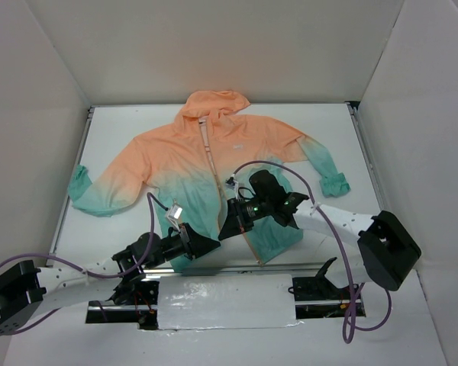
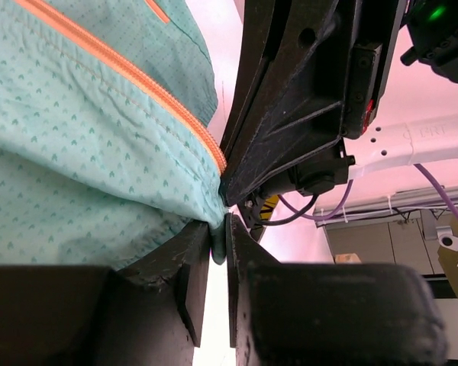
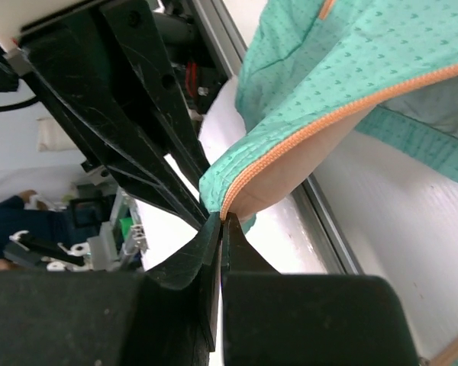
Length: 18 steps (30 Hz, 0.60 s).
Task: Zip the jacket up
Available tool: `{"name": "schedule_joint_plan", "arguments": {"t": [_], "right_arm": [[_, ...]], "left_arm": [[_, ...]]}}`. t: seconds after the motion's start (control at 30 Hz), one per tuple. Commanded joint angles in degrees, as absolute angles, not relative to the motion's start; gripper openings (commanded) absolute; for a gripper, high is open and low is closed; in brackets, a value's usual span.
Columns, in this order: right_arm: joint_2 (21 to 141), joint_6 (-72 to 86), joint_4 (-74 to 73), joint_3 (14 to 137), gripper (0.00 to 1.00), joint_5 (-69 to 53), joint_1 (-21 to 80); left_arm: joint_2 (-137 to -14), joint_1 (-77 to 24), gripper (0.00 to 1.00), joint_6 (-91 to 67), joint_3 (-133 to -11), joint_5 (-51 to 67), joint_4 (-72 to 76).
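Right wrist: R claw (image 3: 220,219) on jacket (image 3: 328,80) hem

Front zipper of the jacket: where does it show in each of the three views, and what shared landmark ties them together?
Top external: the front zipper runs down the middle of the jacket, collar towards hem.
Left wrist: the zipper is an orange diagonal, upper left down to centre.
Right wrist: the zipper is an orange diagonal, right edge down to centre.
Shared landmark: the teal hem corner where it ends.

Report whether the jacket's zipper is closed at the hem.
Open: left pincer and right pincer are both at the same zipper edge of the jacket; the other edge lies free.
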<state>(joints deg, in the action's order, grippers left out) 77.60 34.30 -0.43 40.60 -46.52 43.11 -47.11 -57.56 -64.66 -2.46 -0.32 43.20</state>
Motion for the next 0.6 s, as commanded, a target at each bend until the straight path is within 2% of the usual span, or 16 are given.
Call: {"name": "schedule_joint_plan", "arguments": {"t": [0.0, 0.23, 0.57], "right_arm": [[76.5, 28.7, -8.6, 44.5, 0.0, -44.4, 43.6], [77.9, 24.3, -11.8, 46.7, 0.0, -49.3, 43.6], [77.6, 24.7, -10.5, 46.1, 0.0, -51.3, 43.8]], "left_arm": [[-45.9, -57.3, 0.26, -63.9, -1.5, -0.5, 46.5], [-45.3, -57.0, 0.36, -63.0, -1.1, 0.4, 47.4], [-49.7, -57.0, 0.33, -63.0, -1.6, 2.5, 51.1]]}}
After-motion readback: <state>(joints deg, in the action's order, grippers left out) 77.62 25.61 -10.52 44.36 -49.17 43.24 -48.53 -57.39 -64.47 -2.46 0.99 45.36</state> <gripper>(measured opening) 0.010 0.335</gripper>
